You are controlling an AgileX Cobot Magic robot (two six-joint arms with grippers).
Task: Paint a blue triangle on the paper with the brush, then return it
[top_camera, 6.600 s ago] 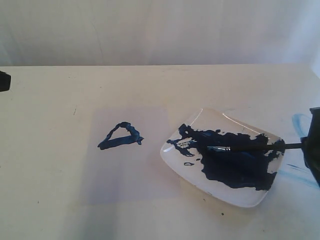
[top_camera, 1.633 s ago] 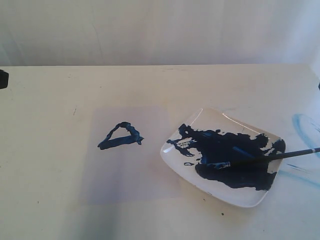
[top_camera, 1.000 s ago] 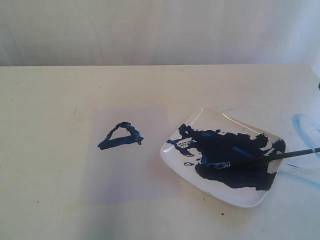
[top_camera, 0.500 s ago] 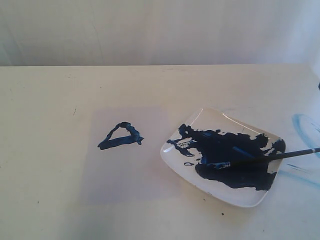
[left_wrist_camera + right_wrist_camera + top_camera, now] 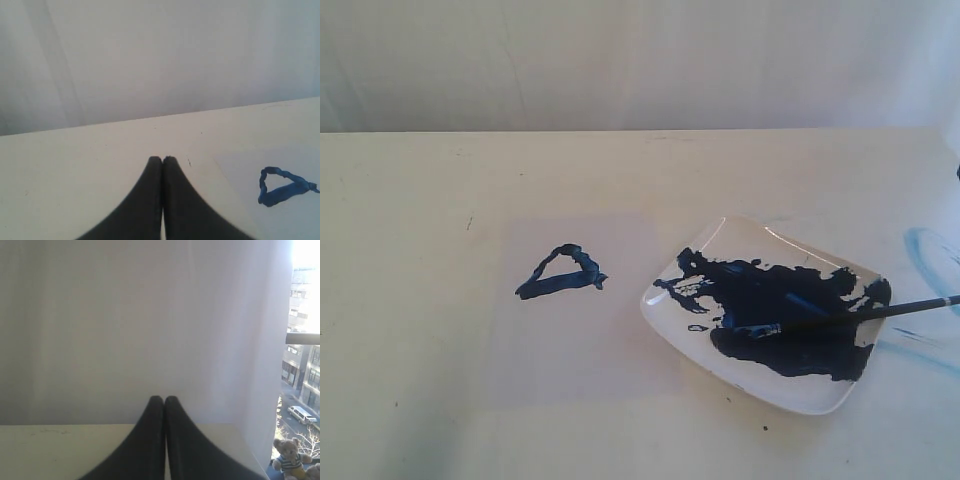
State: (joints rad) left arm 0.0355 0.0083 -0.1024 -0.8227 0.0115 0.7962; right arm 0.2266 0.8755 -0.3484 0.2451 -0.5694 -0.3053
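Note:
A small dark blue triangle (image 5: 563, 272) is painted on the pale paper (image 5: 590, 340) at the table's middle; the left wrist view also shows the blue triangle (image 5: 282, 186) on the paper (image 5: 295, 220). The black brush (image 5: 840, 318) lies across the white plate (image 5: 750, 375), tip in the paint, handle sticking out past the plate's right rim. No gripper holds it. My left gripper (image 5: 162, 159) is shut and empty, off to the side of the paper. My right gripper (image 5: 164, 399) is shut and empty, facing the back wall. Neither gripper shows in the exterior view.
A large dark blue paint blotch (image 5: 780, 325) covers much of the plate. Faint light-blue smears (image 5: 925, 255) mark the tabletop right of the plate. A white wall (image 5: 640, 60) backs the table. The table's far right corner (image 5: 240, 432) shows in the right wrist view.
The right gripper let go of the brush on the plate and left the exterior view, and the left one withdrew from its left edge.

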